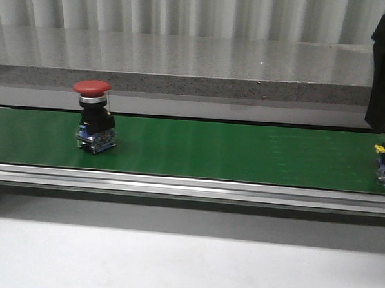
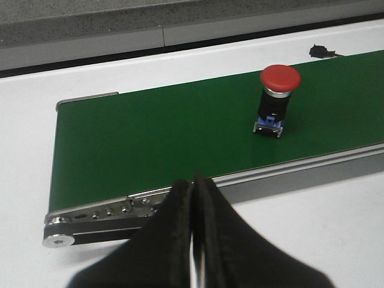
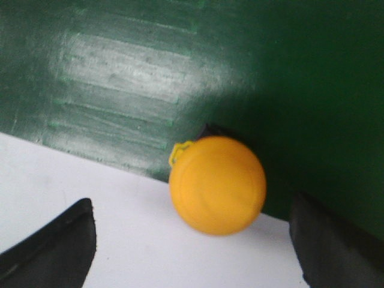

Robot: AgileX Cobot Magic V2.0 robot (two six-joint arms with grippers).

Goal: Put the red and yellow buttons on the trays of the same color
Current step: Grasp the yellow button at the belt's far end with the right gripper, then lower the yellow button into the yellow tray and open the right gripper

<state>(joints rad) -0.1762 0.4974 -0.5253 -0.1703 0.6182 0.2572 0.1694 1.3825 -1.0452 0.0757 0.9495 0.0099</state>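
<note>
Left gripper clamped shut on nothing, lower centre; right gripper spread wide around yellow button. Red button upright on green belt, left side.

text: none legible | labels/brands: none | nos/signs: none | all 3 views checked

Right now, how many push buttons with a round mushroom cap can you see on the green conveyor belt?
2. The red-capped push button stands upright on the green belt, left part. The yellow-capped push button is at its right end, under the open right gripper. More may be hidden.
</note>
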